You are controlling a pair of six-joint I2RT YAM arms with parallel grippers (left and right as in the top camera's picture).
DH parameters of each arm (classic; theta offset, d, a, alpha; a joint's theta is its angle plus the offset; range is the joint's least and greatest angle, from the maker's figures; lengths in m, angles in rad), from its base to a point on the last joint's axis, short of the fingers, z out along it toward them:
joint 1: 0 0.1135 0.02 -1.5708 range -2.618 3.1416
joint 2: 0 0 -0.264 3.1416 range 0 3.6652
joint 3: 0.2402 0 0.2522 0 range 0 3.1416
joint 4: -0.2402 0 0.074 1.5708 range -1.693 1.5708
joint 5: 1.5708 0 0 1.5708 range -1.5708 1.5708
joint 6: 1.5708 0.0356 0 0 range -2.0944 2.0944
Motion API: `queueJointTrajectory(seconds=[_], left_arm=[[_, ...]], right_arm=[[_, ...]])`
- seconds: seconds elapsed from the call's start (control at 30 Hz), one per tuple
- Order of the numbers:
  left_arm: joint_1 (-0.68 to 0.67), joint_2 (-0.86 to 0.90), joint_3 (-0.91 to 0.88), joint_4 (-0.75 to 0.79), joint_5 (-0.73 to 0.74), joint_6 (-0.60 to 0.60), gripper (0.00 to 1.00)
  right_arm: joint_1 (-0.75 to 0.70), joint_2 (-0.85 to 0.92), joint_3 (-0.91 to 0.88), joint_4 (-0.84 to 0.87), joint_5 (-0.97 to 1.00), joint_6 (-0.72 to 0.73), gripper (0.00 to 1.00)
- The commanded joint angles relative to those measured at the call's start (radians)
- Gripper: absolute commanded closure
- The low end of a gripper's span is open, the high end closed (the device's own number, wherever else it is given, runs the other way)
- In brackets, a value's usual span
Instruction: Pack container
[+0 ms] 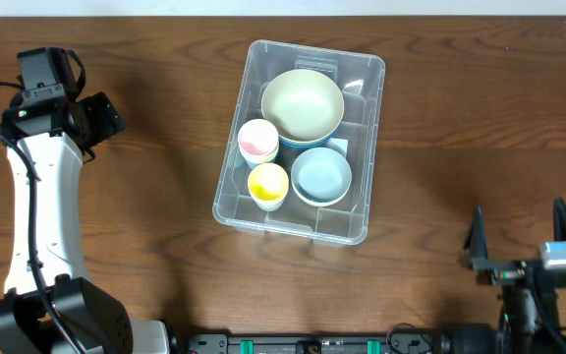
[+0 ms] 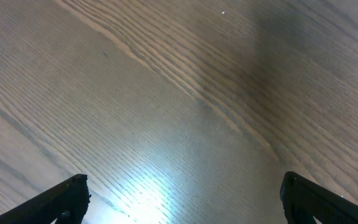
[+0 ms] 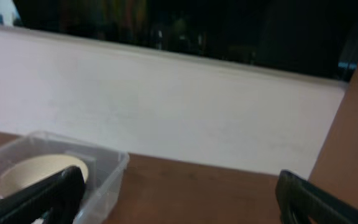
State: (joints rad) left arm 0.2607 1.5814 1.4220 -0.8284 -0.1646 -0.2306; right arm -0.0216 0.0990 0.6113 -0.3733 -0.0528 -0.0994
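Observation:
The container (image 1: 232, 187), a large clear bin, sits at the table's middle. Inside it are a big cream bowl (image 1: 303, 103), a pink cup (image 1: 258, 141), a yellow cup (image 1: 268, 184) and a light blue bowl (image 1: 321, 175). My left gripper (image 1: 101, 116) hovers far to the container's left; in the left wrist view it (image 2: 182, 186) stands open over bare wood. My right gripper (image 1: 519, 236) hangs open near the front right edge. In the right wrist view it (image 3: 179, 183) frames empty table, with the container (image 3: 107, 171) and cream bowl (image 3: 36, 171) at the left.
The wooden table (image 1: 460, 118) spreads around the bin. A white wall (image 3: 179, 112) runs along the table's far side in the right wrist view. The left arm's white link (image 1: 42, 206) lies along the table's left side.

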Motion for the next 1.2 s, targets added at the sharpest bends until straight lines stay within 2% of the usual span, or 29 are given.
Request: queueJointTrajectory(seconds=[0.0,0.33,0.7,1.07,1.17], left_arm=[[0.003,-0.020,0.026,0.000,-0.012,0.009,0.02],[0.003,-0.020,0.026,0.000,-0.012,0.009,0.02],[0.003,-0.020,0.026,0.000,-0.012,0.009,0.02],[0.003,-0.020,0.026,0.000,-0.012,0.009,0.02],[0.003,-0.019,0.026,0.000,-0.012,0.009,0.02]], right_arm=[[-0.018,-0.010,-0.089,0.095,-0.008,-0.014,0.01],[-0.018,-0.073,-0.335,0.370,-0.008,-0.002,0.01],[-0.017,-0.094,-0.454,0.439,-0.019,0.010,0.01],[-0.017,-0.094,-0.597,0.564,-0.020,0.095,0.01],[-0.017,-0.094,-0.606,0.547,-0.019,0.091,0.01]])
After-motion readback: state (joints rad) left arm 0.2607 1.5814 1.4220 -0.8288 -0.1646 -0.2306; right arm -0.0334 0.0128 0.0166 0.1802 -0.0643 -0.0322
